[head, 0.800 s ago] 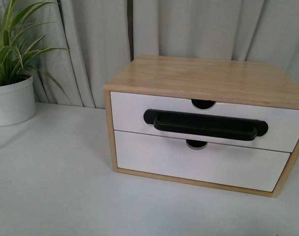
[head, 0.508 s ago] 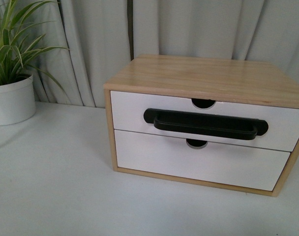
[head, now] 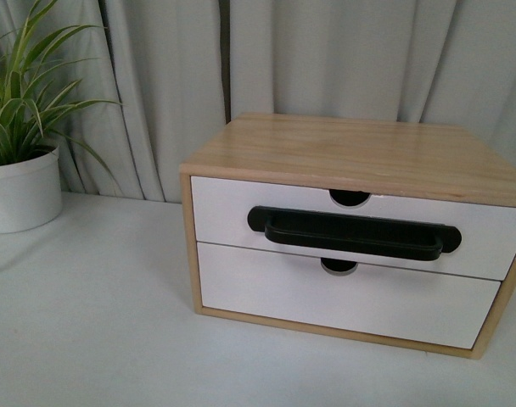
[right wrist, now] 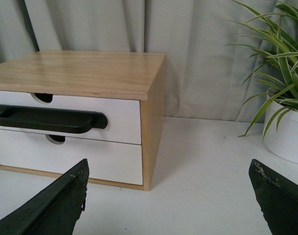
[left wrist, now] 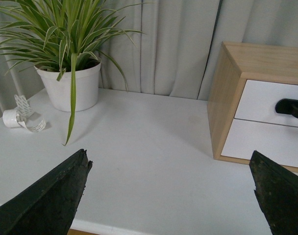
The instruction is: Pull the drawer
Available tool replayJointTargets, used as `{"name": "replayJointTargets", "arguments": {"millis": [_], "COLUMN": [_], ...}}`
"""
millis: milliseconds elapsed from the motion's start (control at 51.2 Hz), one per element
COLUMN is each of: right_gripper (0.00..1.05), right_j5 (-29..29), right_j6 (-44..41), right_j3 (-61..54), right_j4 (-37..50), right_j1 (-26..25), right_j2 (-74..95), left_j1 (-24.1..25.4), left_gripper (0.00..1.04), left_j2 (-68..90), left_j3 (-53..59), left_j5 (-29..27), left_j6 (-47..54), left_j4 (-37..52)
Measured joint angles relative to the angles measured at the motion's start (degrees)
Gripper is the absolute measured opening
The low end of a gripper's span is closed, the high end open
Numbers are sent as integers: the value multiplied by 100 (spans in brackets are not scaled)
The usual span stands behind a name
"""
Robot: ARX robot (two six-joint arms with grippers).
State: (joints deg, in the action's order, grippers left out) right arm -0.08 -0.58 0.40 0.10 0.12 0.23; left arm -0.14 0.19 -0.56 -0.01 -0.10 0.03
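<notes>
Facing drawer (head: 228, 203), shut; black handle (head: 353, 232) long axis horizontal, right of centre; right gripper (right wrist: 168, 162) looks nearer; it and left gripper (left wrist: 168, 152) spread wide, empty.

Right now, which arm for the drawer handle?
Right, probably. The drawer sits right of centre in the front view. The right gripper is open with most of the handle in its view; the left gripper sees only the handle's tip.

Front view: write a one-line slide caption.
Shut top drawer with black handle in a wooden cabinet on a white table, potted plant at left.
</notes>
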Motion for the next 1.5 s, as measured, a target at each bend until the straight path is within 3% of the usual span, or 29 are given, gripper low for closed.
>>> {"name": "replayJointTargets", "arguments": {"millis": [195, 215, 312, 371, 547, 761, 879, 1132, 1347, 1503], "right_gripper": [96, 96, 96, 96, 96, 96, 96, 96, 96, 96], "right_j5": [-205, -385, -826, -1036, -1436, -1956, -2197, -2404, -2389, -2385], "right_j6": [68, 96, 101, -35, -861, -1930, -2754, -4037, -4682, -4966], "right_j3": [101, 199, 590, 796, 1390, 2218, 2667, 3268, 3716, 4024], "right_j4": [-304, -549, -1117, -1158, -1088, -922, -949, -1154, -1185, -970], "right_j1": [-50, -68, -17, 107, 380, 426, 529, 874, 1080, 1202], "right_j2": [122, 260, 1119, 1491, 2490, 3904, 4601, 5490, 6332, 6966], "left_j1": [0, -50, -876, -1062, -1185, -1241, -1235, -1521, -1969, -2186], "left_gripper": [99, 99, 99, 99, 99, 99, 99, 99, 99, 99], "left_j2": [0, 31, 776, 1178, 2557, 4113, 5285, 6902, 7910, 8505], "left_j3": [0, -4, -181, -238, -721, -1534, -2203, -3307, -4251, -4817], "left_j5": [0, -179, -2441, -2623, -1154, 1034, 1862, 2221, 2122, 1987], "left_j6": [0, 48, 485, 699, 1812, 3421, 4511, 5722, 6585, 6994], "left_j4": [0, -22, -131, 92, 918, 1010, 885, 308, -538, -651]}}
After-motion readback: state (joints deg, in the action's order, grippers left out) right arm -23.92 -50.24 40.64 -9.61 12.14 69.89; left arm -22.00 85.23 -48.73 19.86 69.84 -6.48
